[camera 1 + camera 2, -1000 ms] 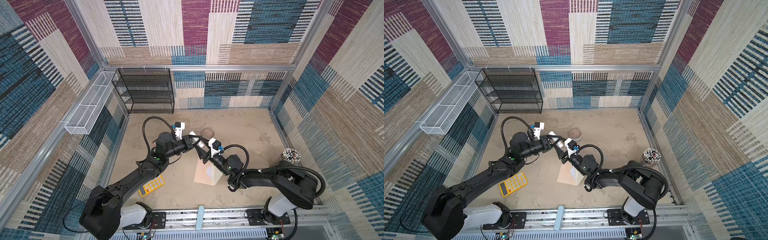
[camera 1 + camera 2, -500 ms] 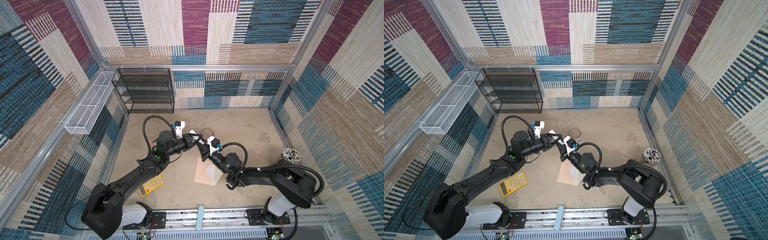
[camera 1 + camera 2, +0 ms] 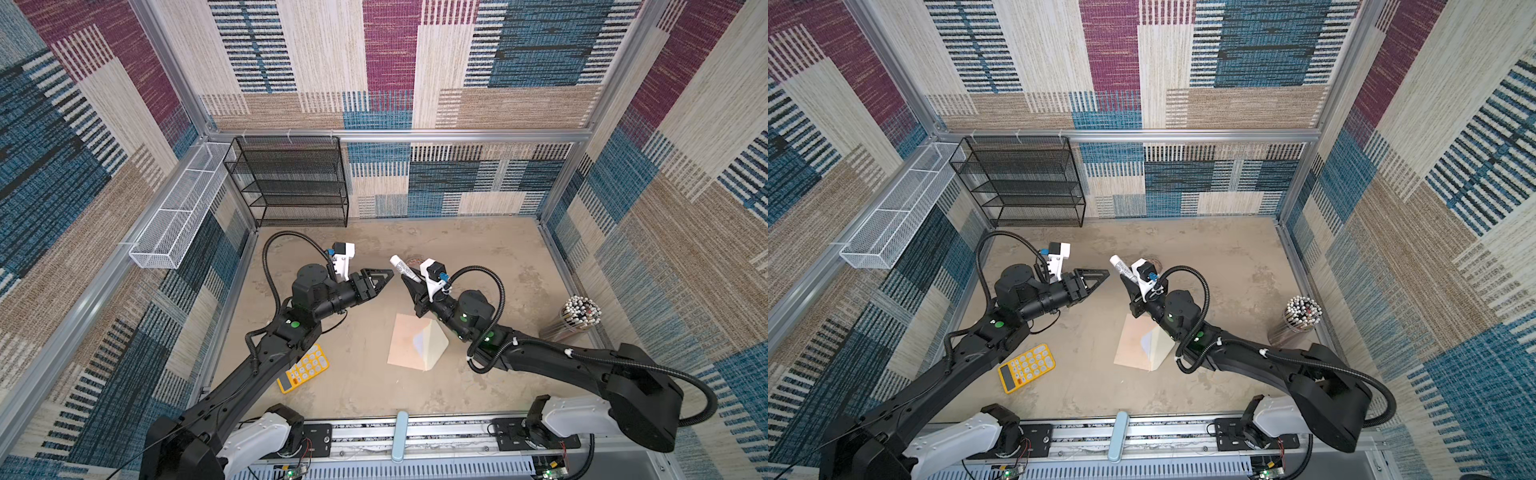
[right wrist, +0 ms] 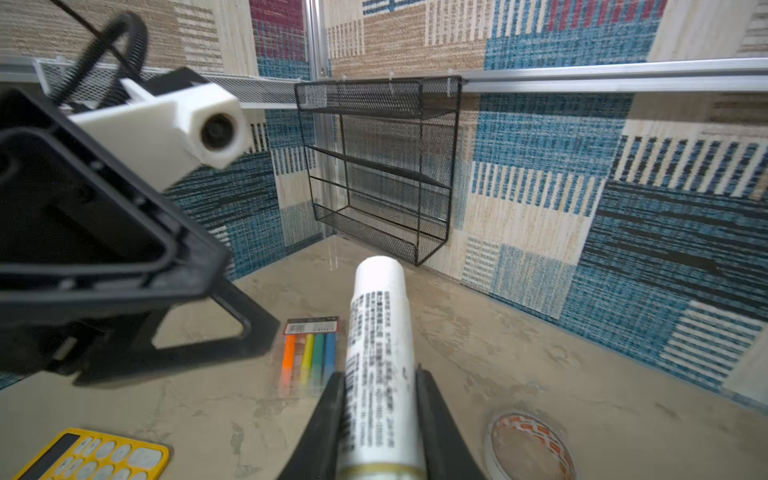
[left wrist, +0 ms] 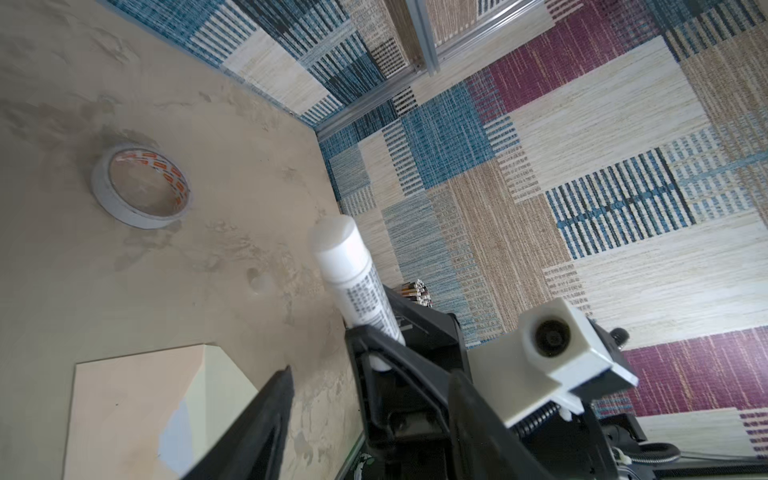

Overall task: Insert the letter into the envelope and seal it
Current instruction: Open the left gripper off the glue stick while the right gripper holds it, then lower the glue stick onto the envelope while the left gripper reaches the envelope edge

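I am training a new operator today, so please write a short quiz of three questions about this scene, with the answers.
1. True or false: the right hand grips the white printed tube.
2. What does the left hand hold? A) the letter B) the tube C) nothing
3. Fill in: the flap of the envelope is ___ (open or sealed).
Key: 1 true; 2 C; 3 open.
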